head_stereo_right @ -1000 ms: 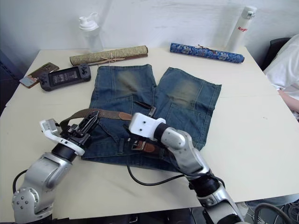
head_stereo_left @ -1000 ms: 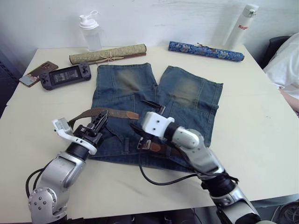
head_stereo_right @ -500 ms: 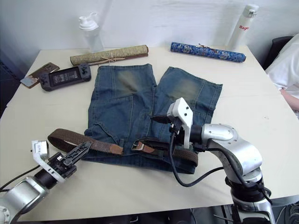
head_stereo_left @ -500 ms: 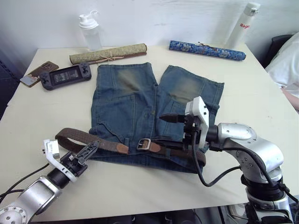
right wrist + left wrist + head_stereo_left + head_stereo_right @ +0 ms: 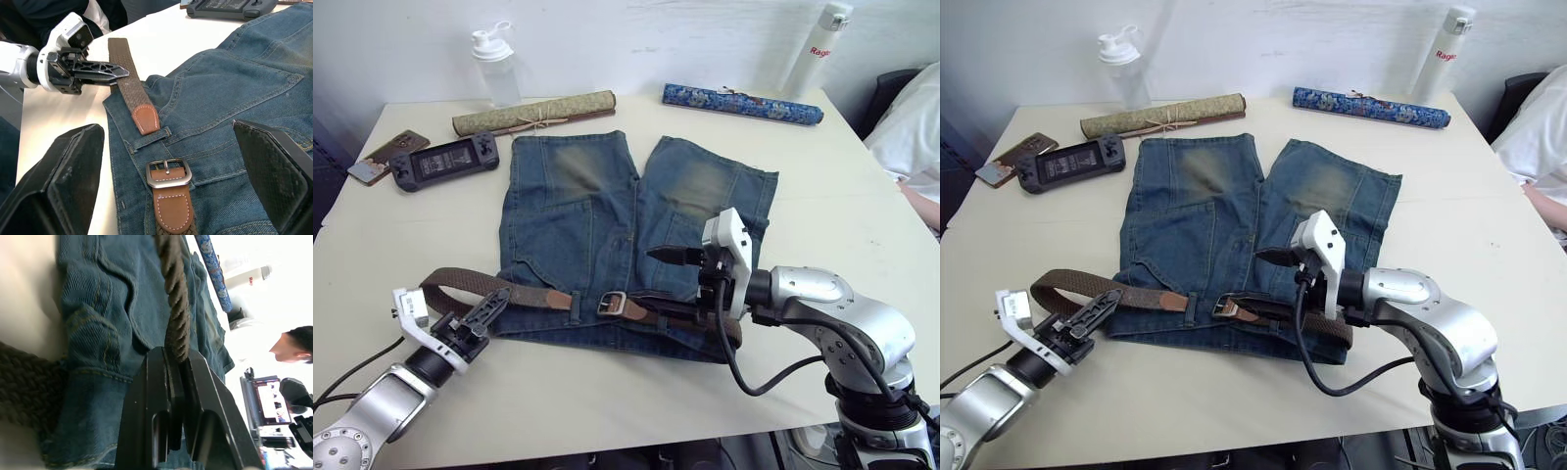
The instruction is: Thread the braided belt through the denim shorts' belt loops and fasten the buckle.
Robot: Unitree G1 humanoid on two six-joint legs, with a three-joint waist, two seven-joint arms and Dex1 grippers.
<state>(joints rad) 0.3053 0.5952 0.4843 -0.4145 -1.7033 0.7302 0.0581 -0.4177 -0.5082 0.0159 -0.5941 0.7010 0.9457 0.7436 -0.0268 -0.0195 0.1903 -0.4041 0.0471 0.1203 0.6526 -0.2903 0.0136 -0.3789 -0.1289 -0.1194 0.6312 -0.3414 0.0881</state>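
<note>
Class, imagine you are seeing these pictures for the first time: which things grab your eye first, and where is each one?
The denim shorts lie spread flat mid-table, with the braided belt running along their waistband at the near edge and looping off to the left. The left gripper is shut on that loop, while the open right gripper hovers just right of the silver buckle, whose tan belt tip sits at a belt loop beside it.

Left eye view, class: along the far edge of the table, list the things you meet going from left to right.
Handheld game console → clear shaker bottle → tan rolled mat → rolled blue patterned cloth tube → white flask.
</note>
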